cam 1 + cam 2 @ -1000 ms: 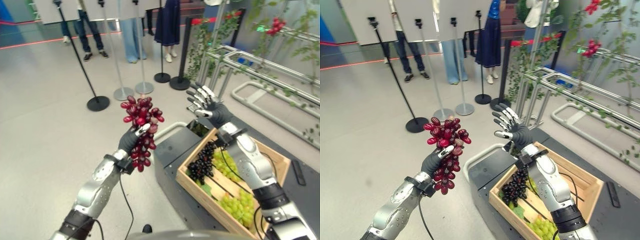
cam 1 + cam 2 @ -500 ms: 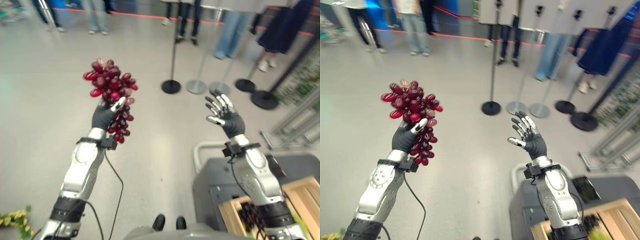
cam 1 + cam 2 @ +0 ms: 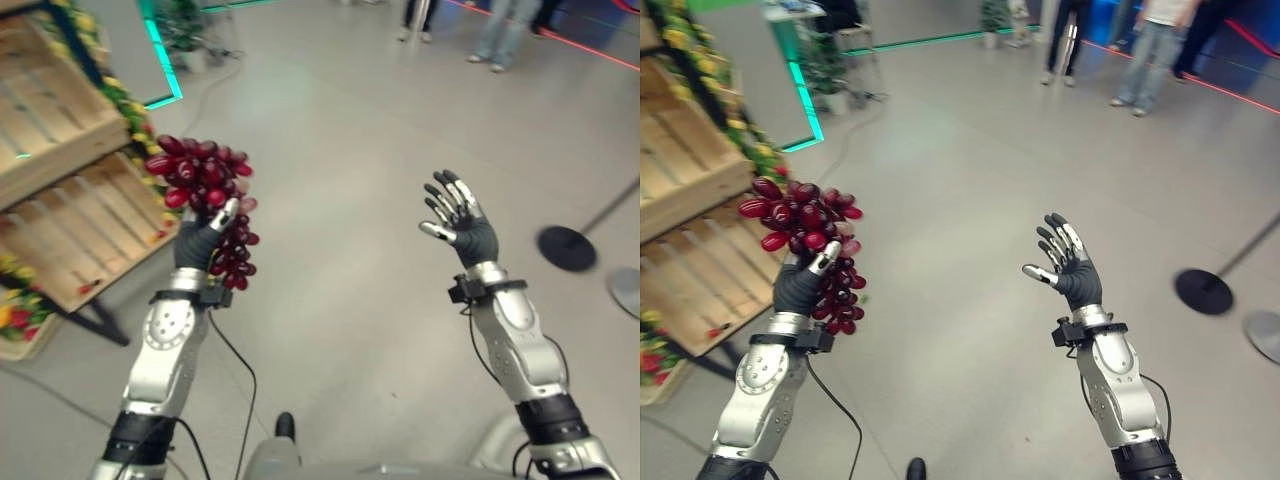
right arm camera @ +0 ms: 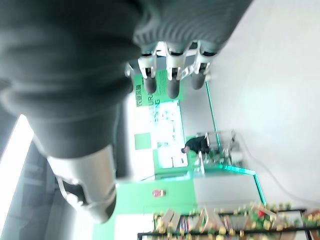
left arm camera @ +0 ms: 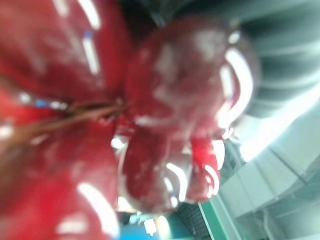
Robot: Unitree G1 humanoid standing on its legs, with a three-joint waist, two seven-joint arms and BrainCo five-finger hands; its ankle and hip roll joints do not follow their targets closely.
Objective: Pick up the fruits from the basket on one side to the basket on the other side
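Turning away from the fruit crate toward wooden shelves, the robot's left hand grips red grapes held high, right hand spread empty; carrying them steadily would prevent swinging.

Grey floor — round stand base on it

1. Red grape bunch: one, in the left hand.
2. Robot hands: two. The right hand holds nothing, fingers spread.
3. Wooden slatted crates at the robot's left: at least two, stacked on a stand.
4. Round black stand base on the floor: one.
5. People standing far back: at least two pairs of legs; exact count unclear.
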